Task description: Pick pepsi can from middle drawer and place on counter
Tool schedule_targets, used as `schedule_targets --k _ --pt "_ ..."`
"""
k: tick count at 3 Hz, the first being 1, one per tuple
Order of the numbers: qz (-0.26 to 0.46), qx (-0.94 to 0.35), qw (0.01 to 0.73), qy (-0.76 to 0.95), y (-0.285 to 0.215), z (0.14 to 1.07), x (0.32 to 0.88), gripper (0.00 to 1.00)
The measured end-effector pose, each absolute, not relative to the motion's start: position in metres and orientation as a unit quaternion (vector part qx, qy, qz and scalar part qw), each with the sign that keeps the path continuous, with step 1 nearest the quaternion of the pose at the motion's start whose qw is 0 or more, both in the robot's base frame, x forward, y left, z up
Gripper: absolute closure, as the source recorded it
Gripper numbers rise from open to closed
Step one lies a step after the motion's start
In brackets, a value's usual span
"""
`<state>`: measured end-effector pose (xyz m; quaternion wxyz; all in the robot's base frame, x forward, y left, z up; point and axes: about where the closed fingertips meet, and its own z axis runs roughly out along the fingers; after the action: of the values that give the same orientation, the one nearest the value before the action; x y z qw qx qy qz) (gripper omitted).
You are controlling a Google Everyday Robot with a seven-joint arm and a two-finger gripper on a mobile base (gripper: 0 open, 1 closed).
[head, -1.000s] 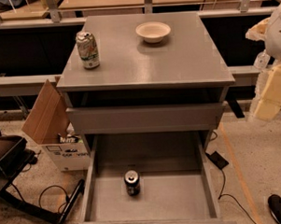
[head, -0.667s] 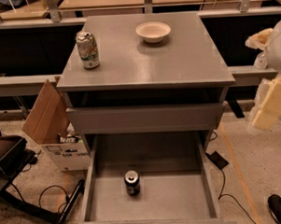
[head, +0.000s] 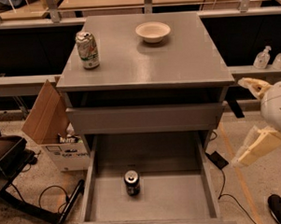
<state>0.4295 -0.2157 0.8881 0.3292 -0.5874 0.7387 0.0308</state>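
Note:
The pepsi can [head: 132, 182] is small and dark with a silver top. It stands upright on the floor of the open middle drawer [head: 181, 196], near its middle. The counter [head: 175, 56] is the flat grey top of the cabinet. My gripper [head: 254, 118] is at the right edge of the view, beside the cabinet at about the height of the shut upper drawer front, well right of and above the can. Its cream fingers [head: 259, 148] are spread apart with nothing between them.
A pale white-green can [head: 88, 50] stands at the counter's left edge and a white bowl [head: 153, 31] near its back. A cardboard box [head: 52, 131] sits on the floor left of the cabinet. Cables and a black object [head: 218, 159] lie on the floor to the right.
My gripper has moved down and slightly left along the right side of the cabinet. The pepsi can and the drawer have not moved.

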Motion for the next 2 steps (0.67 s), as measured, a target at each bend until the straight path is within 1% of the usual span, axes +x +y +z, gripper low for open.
schedule_targets --k 1,2 --pt "0.035 -0.575 0.361 0.733 -0.2129 0.8690 0.4352 0.00" --pt "0.033 -0.573 0.365 0.733 -0.2129 0.8692 0.4363 0.00"
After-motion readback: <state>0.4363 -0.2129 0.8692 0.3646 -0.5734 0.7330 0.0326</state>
